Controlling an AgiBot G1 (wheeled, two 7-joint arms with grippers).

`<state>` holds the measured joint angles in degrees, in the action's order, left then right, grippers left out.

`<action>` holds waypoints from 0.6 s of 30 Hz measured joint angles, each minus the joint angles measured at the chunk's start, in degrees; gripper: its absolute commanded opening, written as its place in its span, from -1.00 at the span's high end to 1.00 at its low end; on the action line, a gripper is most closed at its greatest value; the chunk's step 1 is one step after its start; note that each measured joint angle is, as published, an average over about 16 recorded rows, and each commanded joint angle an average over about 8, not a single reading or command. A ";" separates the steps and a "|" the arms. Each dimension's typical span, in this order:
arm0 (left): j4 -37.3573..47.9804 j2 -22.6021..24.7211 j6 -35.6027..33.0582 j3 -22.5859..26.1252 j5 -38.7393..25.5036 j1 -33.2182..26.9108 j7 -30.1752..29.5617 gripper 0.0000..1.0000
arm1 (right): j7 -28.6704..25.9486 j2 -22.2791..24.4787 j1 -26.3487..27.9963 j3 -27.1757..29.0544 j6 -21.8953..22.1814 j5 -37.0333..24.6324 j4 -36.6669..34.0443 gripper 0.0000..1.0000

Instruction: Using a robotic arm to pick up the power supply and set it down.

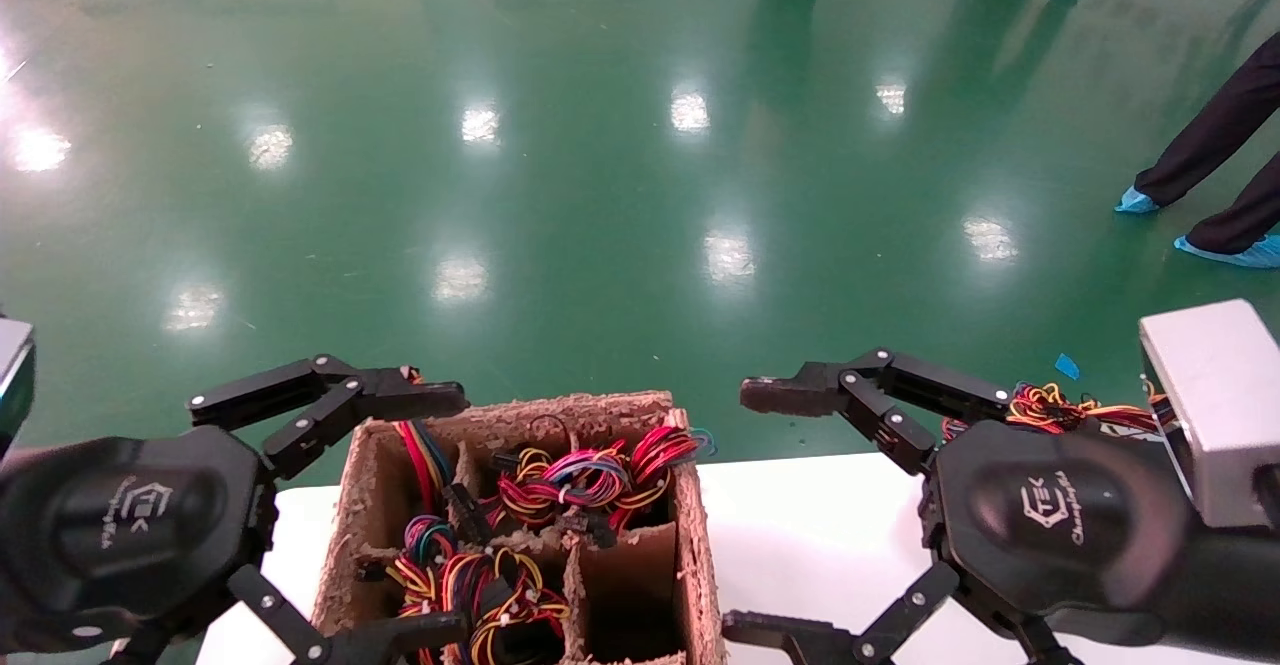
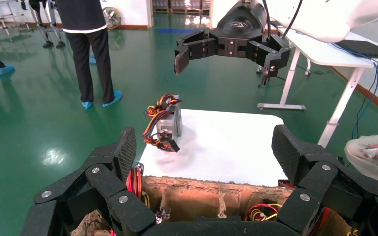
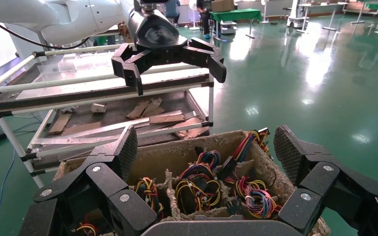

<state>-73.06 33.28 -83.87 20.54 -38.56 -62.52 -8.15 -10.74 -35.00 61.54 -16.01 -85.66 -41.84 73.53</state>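
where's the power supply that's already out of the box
The power supply stands on the white table, on the robot's right of the cardboard box, below the open right gripper.

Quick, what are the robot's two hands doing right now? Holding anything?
Left hand: open, holding nothing, over the box.
Right hand: open, holding nothing, beside the box.

Rough, fibrous pulp-cardboard crate [image 1: 690, 535] (ragged edges) on a smooth white table [image 1: 800, 545]; glossy green floor [image 1: 600, 195].

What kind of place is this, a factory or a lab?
Probably a factory hall or robot test floor: a glossy green floor, people in blue shoe covers, a metal rack, and a cardboard box of power supplies with coloured wires.
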 measured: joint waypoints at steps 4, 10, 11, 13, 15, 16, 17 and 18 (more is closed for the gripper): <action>0.00 0.00 0.00 0.00 0.00 0.00 0.00 -1.00 | 0.00 0.00 0.00 0.00 0.00 0.00 0.00 -1.00; 0.00 0.00 0.00 0.00 0.00 0.00 0.00 -1.00 | 0.00 0.00 0.00 0.00 0.00 0.00 0.00 -1.00; 0.00 0.00 0.00 0.00 0.00 0.00 0.00 -1.00 | 0.00 0.00 0.00 0.00 0.00 0.00 0.00 -1.00; 0.00 0.00 0.00 0.00 0.00 0.00 0.00 -1.00 | 0.00 0.00 0.00 0.00 0.00 0.00 0.00 -1.00; 0.00 0.00 0.00 0.00 0.00 0.00 0.00 -1.00 | 0.00 0.00 0.00 0.00 0.00 0.00 0.00 -1.00; 0.00 0.00 0.00 0.00 0.00 0.00 0.00 -1.00 | 0.00 0.00 0.00 0.00 0.00 0.00 0.00 -1.00; 0.00 0.00 0.00 0.00 0.00 0.00 0.00 -0.78 | 0.00 0.00 0.00 0.00 0.00 0.00 0.00 -1.00; 0.00 0.00 0.00 0.00 0.00 0.00 0.00 -0.53 | 0.00 0.00 0.00 0.00 0.00 0.00 0.00 -1.00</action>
<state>-73.06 33.28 -83.87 20.54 -38.56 -62.52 -8.15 -10.75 -35.00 61.54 -16.01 -85.66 -41.85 73.54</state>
